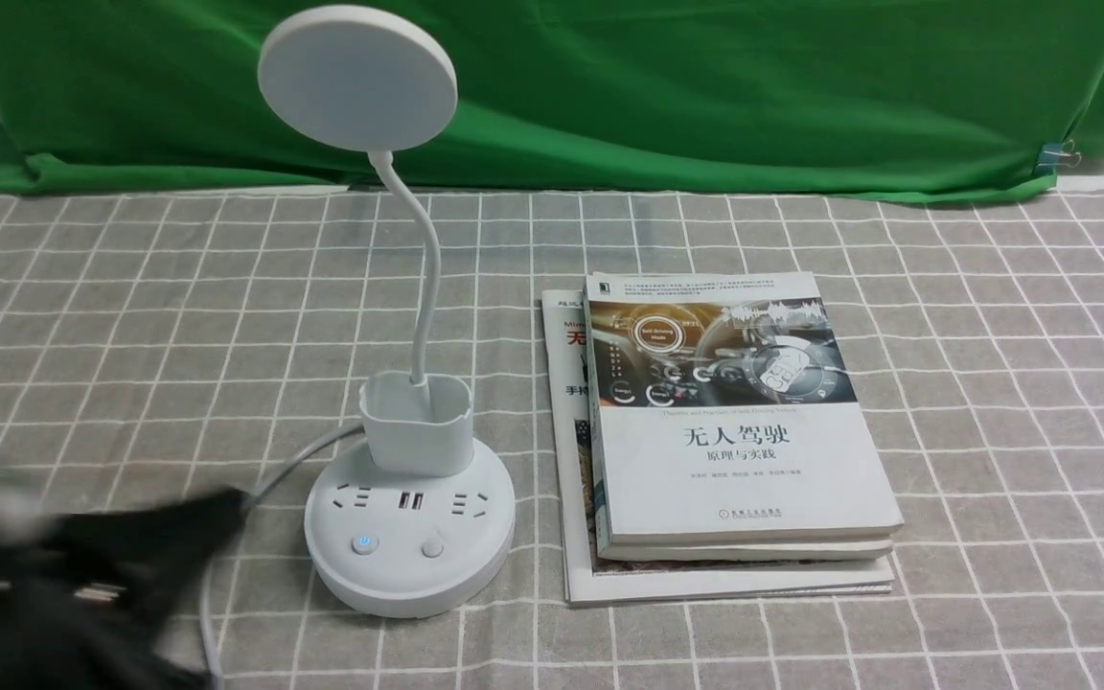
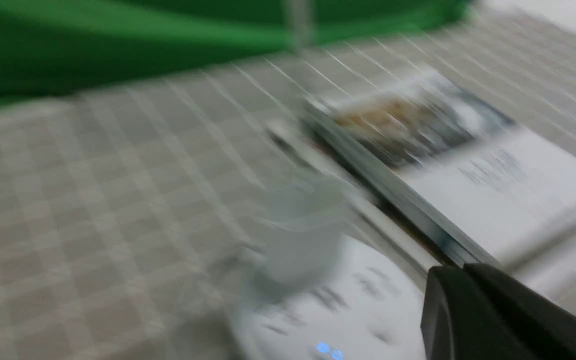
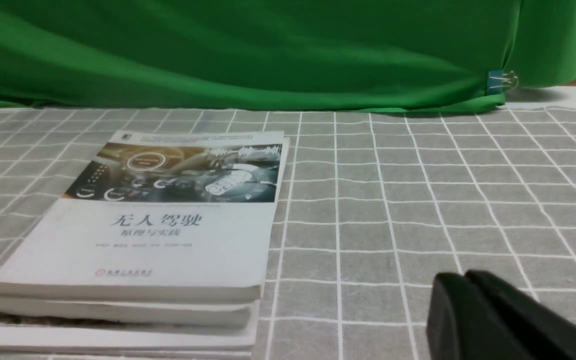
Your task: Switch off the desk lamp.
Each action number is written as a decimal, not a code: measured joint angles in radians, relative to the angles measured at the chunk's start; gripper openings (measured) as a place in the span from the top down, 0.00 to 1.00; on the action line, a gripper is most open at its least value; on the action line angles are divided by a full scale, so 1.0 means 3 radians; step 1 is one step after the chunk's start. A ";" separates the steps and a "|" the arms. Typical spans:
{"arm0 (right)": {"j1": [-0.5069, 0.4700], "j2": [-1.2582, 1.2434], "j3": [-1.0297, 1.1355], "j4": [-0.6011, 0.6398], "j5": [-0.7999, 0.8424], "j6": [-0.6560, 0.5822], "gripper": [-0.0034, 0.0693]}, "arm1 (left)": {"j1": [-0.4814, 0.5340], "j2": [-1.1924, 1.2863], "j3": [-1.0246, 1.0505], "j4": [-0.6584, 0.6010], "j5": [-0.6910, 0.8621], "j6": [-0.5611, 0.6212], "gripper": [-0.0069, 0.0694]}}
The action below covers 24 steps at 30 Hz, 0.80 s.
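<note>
- On the table (image 1: 1022, 383), in the front view, the desk lamp (image 1: 408, 565) stands upright, to the right of the blurred left claw (image 1: 226, 503), the nearer one.
- In the left wrist view, this claw appears closed; the button (image 2: 329, 351) glows blue.
- In the right wrist view, the right claw (image 3: 457, 276) also appears closed.

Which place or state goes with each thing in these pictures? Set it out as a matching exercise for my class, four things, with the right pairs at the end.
1. Lamp head
2. Cup holder
3. Button with the blue symbol
4. Binder clip

A. On the top of the round base, beside a plain button
B. At the upper end of the gooseneck
C. Gripping the green cloth
D. Around the gooseneck's foot

Pairs: 1-B, 2-D, 3-A, 4-C
</note>
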 joint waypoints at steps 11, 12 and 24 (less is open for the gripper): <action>0.0000 0.0000 0.0000 0.0000 0.0000 0.0004 0.90 | 0.1404 -0.1576 0.0675 -0.0426 0.0064 0.0541 0.91; 0.0000 0.0000 0.0000 0.0000 0.0000 0.0004 0.90 | 0.1438 -0.1629 0.0755 -0.0430 0.0074 0.0538 0.91; 0.0000 0.0000 0.0000 0.0000 0.0000 0.0004 0.90 | 0.1481 -0.1678 0.0859 -0.0403 0.0657 0.0375 0.91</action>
